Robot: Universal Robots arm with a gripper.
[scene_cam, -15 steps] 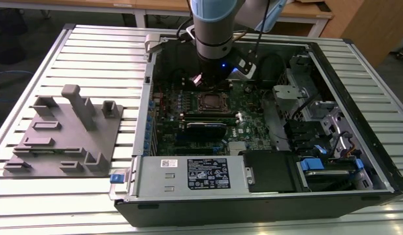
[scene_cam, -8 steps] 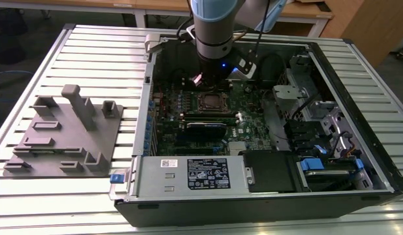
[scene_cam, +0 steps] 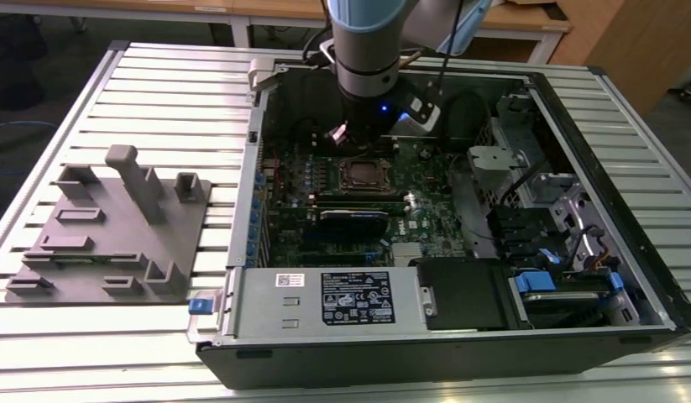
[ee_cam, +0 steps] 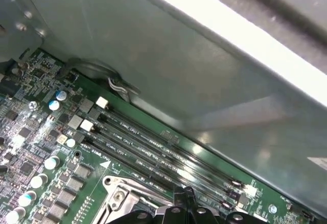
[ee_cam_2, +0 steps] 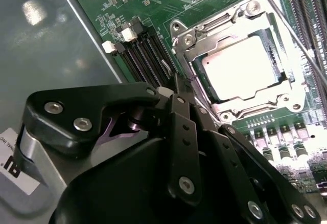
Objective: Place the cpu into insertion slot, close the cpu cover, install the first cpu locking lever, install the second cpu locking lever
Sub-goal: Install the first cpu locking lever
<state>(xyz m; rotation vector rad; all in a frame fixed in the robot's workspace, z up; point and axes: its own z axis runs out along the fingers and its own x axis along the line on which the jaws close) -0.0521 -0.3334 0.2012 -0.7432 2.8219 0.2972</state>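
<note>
1. The open computer case (scene_cam: 435, 361) lies on its side on the table. The arm (scene_cam: 374, 50) reaches down into it from above.
2. The green board (scene_cam: 424, 218) covers the floor of the case. In the exterior view, the gripper (scene_cam: 354, 144) hangs low over the board, close to the far edge of the insertion slot (scene_cam: 362, 174).
3. In the second wrist view, the gripper (ee_cam_2: 177, 86) has its two black fingers brought together to a narrow tip. I see nothing between them, so I judge that it carries nothing.
4. The long black memory slots (ee_cam_2: 148, 55) run beside the fingers. The tip stands between these and the insertion slot (ee_cam_2: 176, 28), very near to its rim. I cannot tell if it touches.
5. This is the relation that matters: the slot lies straight ahead of the fingertips, on the side away from the memory slots.
6. The cpu cover (ee_cam_2: 232, 101) lies flat and appears closed on the slot.
7. The cpu (ee_cam_2: 237, 65) already sits inside, and its dull silver face shows through the cut-out of the cover.
8. A thin metal rod (ee_cam_2: 296, 38), probably a locking lever, runs along the side of the slot farthest from the gripper. Its long axis follows that edge. I cannot tell if it is hooked down.
</note>
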